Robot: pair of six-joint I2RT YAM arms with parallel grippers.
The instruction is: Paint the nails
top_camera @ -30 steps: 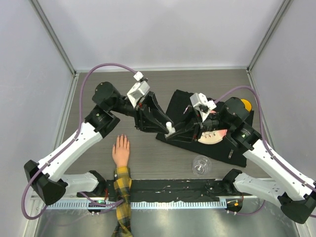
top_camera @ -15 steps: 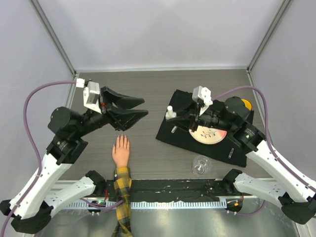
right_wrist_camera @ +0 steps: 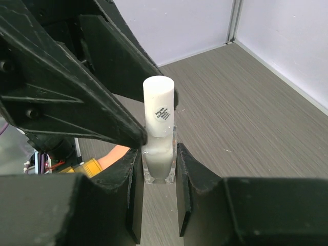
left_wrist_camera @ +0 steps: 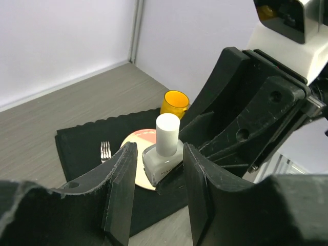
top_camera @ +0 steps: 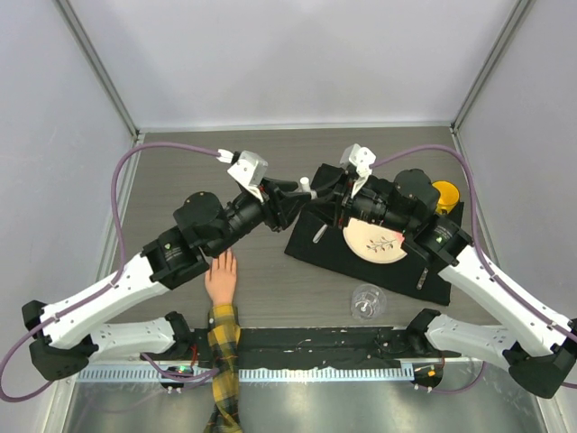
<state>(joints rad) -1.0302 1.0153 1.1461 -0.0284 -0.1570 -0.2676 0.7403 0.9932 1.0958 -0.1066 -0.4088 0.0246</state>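
Top external: nails (top_camera: 220,252) near left gripper (top_camera: 293,197)

The grey wood-grain table (top_camera: 180,171) carries a black mat (top_camera: 401,276), a fake hand (top_camera: 220,278) and a clear cup (top_camera: 367,301).

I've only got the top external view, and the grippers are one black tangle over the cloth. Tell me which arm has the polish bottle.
Observer: The right wrist view shows the right gripper clamped on the glass body of the nail polish bottle.
Operator: Report the left gripper.
Observer: In the left wrist view the left gripper is open and straddles the bottle, with a gap showing beside the cap.
Operator: Check that cap.
Observer: The white cap is on the bottle.
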